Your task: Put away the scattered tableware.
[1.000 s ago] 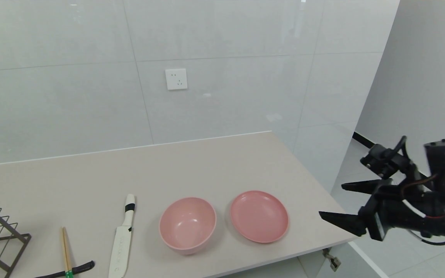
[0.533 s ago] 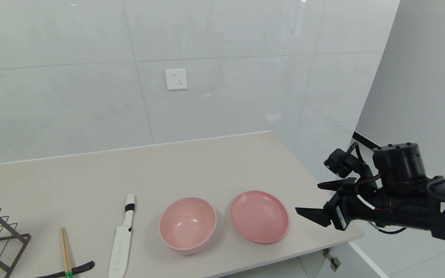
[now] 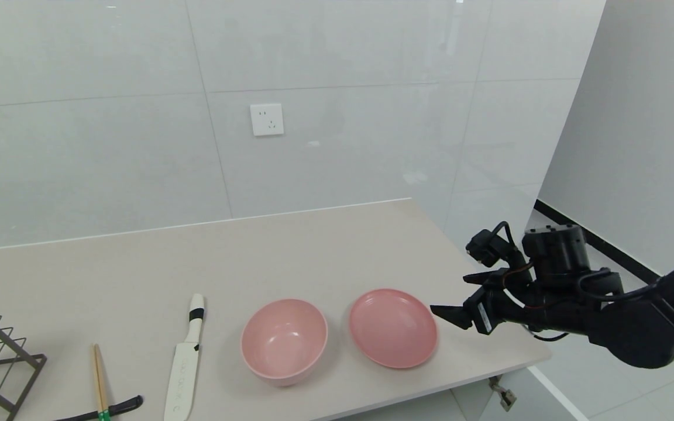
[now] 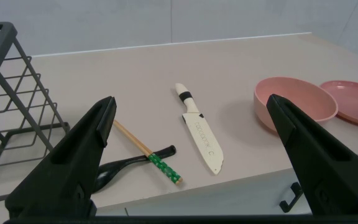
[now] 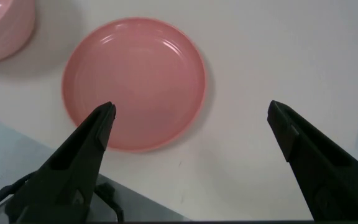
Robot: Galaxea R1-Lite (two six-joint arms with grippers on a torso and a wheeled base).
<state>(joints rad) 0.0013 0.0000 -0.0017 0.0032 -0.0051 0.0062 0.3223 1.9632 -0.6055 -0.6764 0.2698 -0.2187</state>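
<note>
Beside right tool [image 3: 448,294], pink plate [image 3: 392,327]

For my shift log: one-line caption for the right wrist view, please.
Open right tool poised at the rim of the pink plate, pink bowl alongside, on the counter.

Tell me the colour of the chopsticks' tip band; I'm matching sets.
Green band at one end of the chopsticks; left wrist view shows it best.
</note>
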